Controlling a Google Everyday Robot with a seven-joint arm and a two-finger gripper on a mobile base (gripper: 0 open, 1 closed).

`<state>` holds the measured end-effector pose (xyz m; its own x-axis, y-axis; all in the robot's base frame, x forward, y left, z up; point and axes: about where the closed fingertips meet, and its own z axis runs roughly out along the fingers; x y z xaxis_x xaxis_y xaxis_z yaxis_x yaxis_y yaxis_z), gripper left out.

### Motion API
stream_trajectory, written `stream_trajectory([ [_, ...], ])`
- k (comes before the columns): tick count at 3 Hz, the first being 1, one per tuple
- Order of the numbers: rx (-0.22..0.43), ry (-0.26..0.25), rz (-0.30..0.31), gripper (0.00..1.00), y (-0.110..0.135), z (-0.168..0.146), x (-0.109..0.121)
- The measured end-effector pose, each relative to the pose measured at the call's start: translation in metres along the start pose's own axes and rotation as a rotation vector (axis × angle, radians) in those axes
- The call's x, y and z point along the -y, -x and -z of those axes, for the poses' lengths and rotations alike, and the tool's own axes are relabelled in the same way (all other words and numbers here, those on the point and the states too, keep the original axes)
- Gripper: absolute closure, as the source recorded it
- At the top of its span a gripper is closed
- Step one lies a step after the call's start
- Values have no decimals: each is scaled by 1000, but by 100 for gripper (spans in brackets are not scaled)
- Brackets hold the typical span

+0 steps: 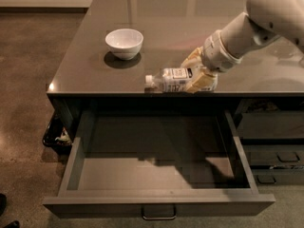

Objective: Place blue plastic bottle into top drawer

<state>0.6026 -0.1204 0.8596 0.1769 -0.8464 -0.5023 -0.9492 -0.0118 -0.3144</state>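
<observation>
At the far left a mottled brown floor [28, 80] with a dull, stone-like finish is seen, and a dark object [53, 136], too shadowed to be identified, is tucked under the left edge of the table [190, 18]. The table top is a smooth, glossy grey-brown slab in which pale reflections are caught. On its left part a round white bowl [124, 42] with a shiny glazed surface is set upright, well apart from everything else. Below the top, the top drawer [156, 205] is pulled fully out; it is wide and shallow, with a flat dark grey front, a small metal loop handle [159, 213] at the centre and a lighter grey matt floor inside. Near the front edge of the table, right of centre, the blue plastic bottle [175, 79] is laid on its side, its white cap [148, 81] pointed left and its label turned upward; it is on the table top and not in the drawer. The gripper [194, 75] is placed at the bottle's base end, and its pale yellowish fingers [205, 82] are clamped onto the bottle from front and back. A smooth white rounded arm [247, 27] is extended from the upper right. At the lower right, smaller dark drawers [275, 156] with dark handles are stacked.
</observation>
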Motion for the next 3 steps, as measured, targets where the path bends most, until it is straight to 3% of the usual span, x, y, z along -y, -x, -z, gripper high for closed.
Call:
stream_trajectory([
  [1, 33, 46, 37, 100, -2, 1, -28],
  [2, 33, 46, 37, 100, 0, 3, -27],
  [3, 17, 52, 86, 100, 3, 13, -48],
])
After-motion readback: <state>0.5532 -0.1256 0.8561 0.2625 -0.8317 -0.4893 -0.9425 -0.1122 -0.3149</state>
